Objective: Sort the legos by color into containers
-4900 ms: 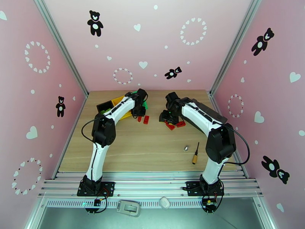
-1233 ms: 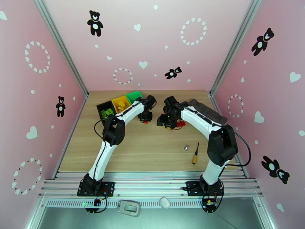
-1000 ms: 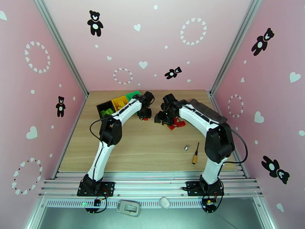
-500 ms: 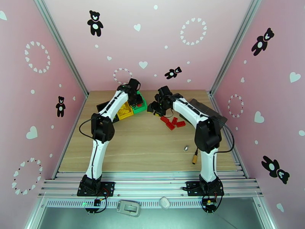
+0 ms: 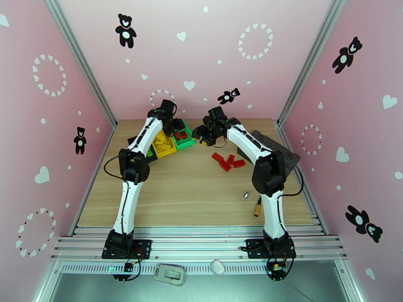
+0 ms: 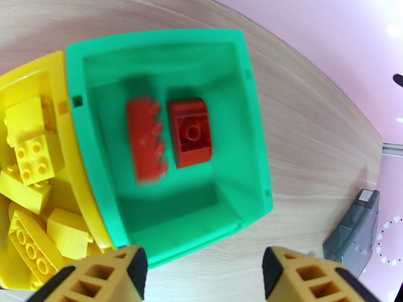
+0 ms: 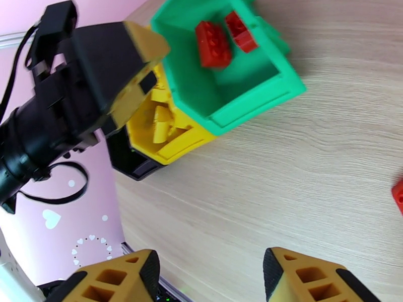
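The left hand (image 6: pixel 204 265) and right hand (image 7: pixel 209 270), both spread and empty, hovered at the green open-top plastic bin (image 6: pixel 254 127) holding two red studded plastic bricks (image 6: pixel 189 132); the loose red bricks (image 5: pixel 227 161) lay on the wooden worktop (image 5: pixel 191 192) nearer the right hand, on its base side.

**Setting:** robot test cell, lab-type enclosure.

**Evidence:**
- Pink panel walls (image 5: pixel 211 31) printed with bears and hearts close the bench at 9, 12 and 3 o'clock.
- Aluminium frame posts (image 5: pixel 80 56) stand in the far corners.
- The wood-grain tabletop (image 5: pixel 191 192) fills the centre.
- Slotted aluminium rails (image 5: pixel 201 242) at 6 o'clock carry the bolted left arm base (image 5: pixel 126 246) and right arm base (image 5: pixel 267 246).
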You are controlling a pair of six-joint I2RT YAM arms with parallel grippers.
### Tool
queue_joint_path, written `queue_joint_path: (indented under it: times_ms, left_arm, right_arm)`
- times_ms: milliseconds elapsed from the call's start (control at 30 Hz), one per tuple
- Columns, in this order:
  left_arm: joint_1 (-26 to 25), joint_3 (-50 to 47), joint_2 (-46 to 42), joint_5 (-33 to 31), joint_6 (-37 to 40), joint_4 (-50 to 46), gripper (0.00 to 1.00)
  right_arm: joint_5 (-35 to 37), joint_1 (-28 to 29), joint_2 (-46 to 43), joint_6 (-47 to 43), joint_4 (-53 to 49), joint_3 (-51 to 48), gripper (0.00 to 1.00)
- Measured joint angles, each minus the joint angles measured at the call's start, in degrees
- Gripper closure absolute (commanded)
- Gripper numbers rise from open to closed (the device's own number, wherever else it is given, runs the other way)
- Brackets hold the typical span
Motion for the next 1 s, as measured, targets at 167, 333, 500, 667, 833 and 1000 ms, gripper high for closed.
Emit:
queue_joint_path:
  times_ms: [167,333,500,667,833,1000]
  left_arm:
    - [-0.5,-4.2,-1.2,0.0,0.9,1.0,0.31]
    - [-2.8,-6.7,-3.5,-0.6,2.8,0.9,0.31]
    - [-7.3,-11.3,-7.9,-1.4,4.3,1.1,0.3]
    - [-11.5,-20.7,-12.8,-0.8,3.8,3.9,0.28]
    - [-12.3,-34.0,-16.8,0.9,0.3,9.2,0.26]
    - [-11.8,-43.8,-19.1,1.4,-2.7,12.7,0.26]
  right_arm:
    - [2.7,-0.5,-1.6,-1.3,-1.7,-4.2,0.43]
    - [6.7,-0.8,-3.6,-3.0,-5.1,-7.9,0.44]
    - [11.1,-0.8,-5.4,-5.6,-9.1,-9.7,0.41]
    - [16.3,-0.8,-6.1,-9.3,-13.6,-11.3,0.38]
    - [21.6,-0.8,-7.8,-12.7,-17.0,-17.0,0.32]
    - [24.8,-0.8,-9.0,-14.6,-17.9,-23.3,0.29]
